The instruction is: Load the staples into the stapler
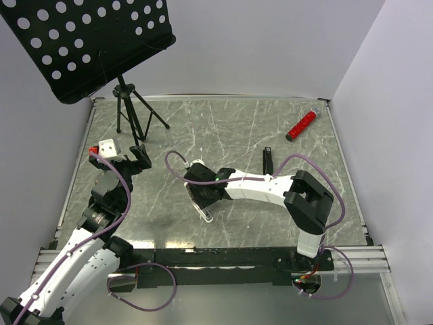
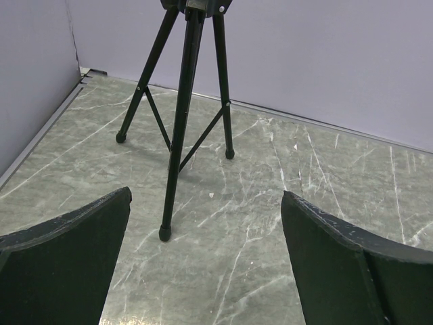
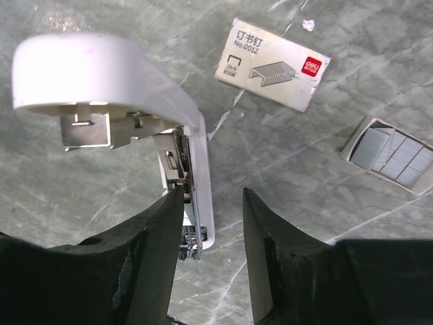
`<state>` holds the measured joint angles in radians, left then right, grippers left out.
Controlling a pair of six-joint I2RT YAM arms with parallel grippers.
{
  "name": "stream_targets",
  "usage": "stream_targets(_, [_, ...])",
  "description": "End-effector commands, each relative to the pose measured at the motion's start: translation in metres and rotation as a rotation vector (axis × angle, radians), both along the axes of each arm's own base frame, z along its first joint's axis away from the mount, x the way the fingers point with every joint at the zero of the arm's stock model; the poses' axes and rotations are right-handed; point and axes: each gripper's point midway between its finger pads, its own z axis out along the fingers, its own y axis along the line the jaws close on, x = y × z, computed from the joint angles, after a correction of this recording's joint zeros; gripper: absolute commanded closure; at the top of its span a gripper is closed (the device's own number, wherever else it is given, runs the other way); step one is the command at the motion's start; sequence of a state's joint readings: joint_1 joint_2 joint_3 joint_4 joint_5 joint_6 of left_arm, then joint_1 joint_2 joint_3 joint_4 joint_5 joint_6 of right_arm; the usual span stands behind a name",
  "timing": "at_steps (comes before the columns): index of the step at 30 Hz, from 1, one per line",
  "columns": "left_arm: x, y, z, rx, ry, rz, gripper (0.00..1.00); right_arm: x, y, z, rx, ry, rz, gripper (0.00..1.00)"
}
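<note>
Left claw (image 2: 206, 200): mine, fingers wide apart over bare table (image 1: 203, 128), gripping nothing, well left of the stapler.
Tripod (image 2: 183, 101): black, standing far-left of the stapler, just beyond my left claw.
Stapler (image 3: 108, 68): white, lying on the table mid-front, its lid swung up and the silvery rail exposed.
Right claw (image 3: 213, 196): mine, low over the stapler, fingers parted with part of its rail and base between them; one finger sits at the rail's edge.
Staples: cream box (image 3: 272, 64) flat just right of the stapler's lid in my wrist view; grey tray (image 3: 392, 154) further right.
Black bar (image 1: 268, 160): right of the stapler.
Red cylinder (image 1: 302, 124): far-right of the stapler.
</note>
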<state>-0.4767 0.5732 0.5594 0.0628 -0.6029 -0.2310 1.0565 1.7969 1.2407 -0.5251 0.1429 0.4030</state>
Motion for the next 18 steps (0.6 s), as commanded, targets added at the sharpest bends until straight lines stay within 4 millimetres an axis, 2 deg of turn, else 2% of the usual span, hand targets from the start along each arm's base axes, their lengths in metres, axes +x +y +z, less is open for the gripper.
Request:
stream_targets(1, [0.000, 0.001, 0.005, -0.013, -0.023, 0.007, 0.03, 0.013, 0.008, 0.019, 0.034, -0.049, -0.020, 0.52])
stream_targets(18, [0.000, 0.001, 0.006, -0.012, -0.024, 0.006, 0.03, -0.001, 0.000, -0.003, -0.006, 0.016, 0.027, 0.52])
